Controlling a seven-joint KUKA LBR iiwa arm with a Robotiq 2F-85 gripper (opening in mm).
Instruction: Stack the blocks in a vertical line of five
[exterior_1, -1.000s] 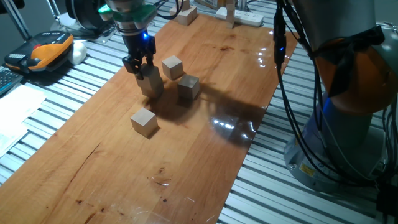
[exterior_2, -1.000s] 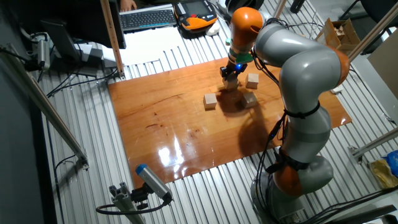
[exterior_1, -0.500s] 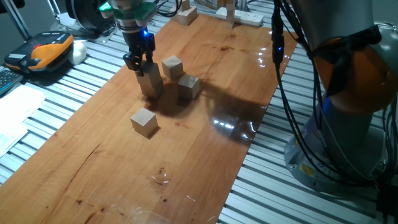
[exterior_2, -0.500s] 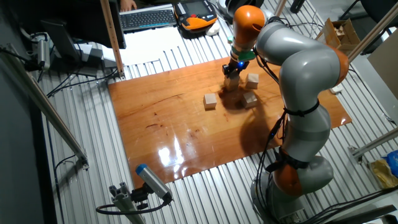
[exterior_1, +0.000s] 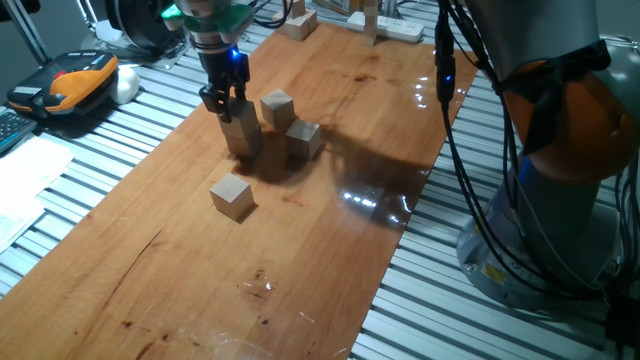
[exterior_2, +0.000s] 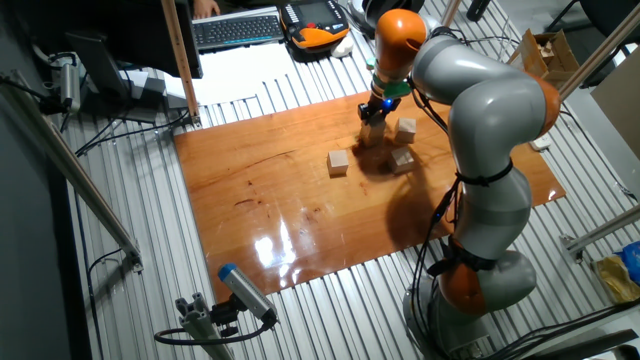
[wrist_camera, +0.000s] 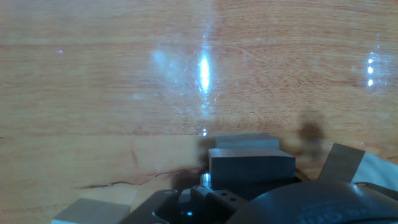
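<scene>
Two blocks form a short stack (exterior_1: 243, 133) (exterior_2: 372, 137) on the wooden board. My gripper (exterior_1: 224, 102) (exterior_2: 373, 112) holds the stack's top block between its jaws. Three single blocks lie around it: one just behind (exterior_1: 277, 108) (exterior_2: 406, 128), one to the right (exterior_1: 303, 140) (exterior_2: 402, 158), one in front (exterior_1: 231, 195) (exterior_2: 338, 162). In the hand view the stack's top block (wrist_camera: 250, 163) sits low in the middle. A second block (wrist_camera: 93, 211) shows at lower left.
The wooden board (exterior_1: 330, 250) lies on a slatted metal table. A white power strip (exterior_1: 392, 27) and a tan box (exterior_1: 298, 22) sit at its far end. An orange-and-black handset (exterior_1: 70, 80) lies left. The robot's base (exterior_1: 560, 200) stands right.
My gripper has moved slightly and still holds the top block of the stack. The stacked block has shifted slightly with my gripper, and the loose blocks have not moved.
</scene>
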